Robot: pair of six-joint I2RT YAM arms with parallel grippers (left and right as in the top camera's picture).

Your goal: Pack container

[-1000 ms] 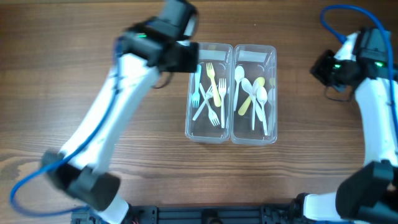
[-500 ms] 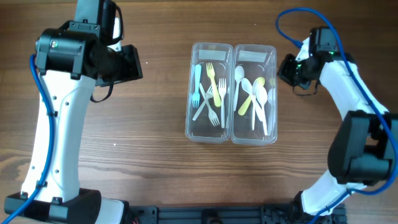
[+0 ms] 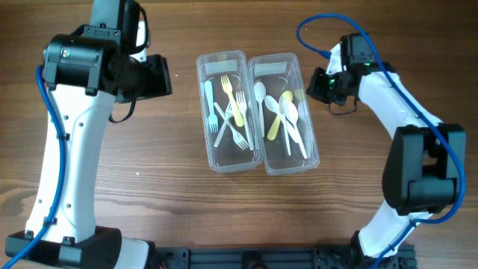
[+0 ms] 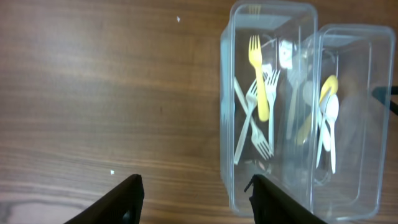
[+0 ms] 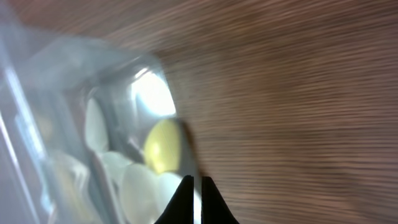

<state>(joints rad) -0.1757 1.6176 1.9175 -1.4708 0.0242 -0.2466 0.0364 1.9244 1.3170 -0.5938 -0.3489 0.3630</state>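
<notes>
The right hand (image 3: pixel 320 86) is seen overhead at a corner of the spoon container (image 3: pixel 291 167). Left wrist: the left hand (image 4: pixel 193 199) is partly open, empty. Right wrist: the wall seems pressed from outside by closed fingers (image 5: pixel 214 211); it should be slid slowly, kept level.

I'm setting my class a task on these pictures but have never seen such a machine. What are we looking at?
Two robot arms work at a wooden table. One picture looks down from above; the other two come from a camera on each wrist. Two clear boxes stand side by side: the fork container holds forks, the spoon container holds spoons. The left gripper is open and empty, off to one side. The right gripper is shut at the spoon container's corner, apparently grasping nothing.
</notes>
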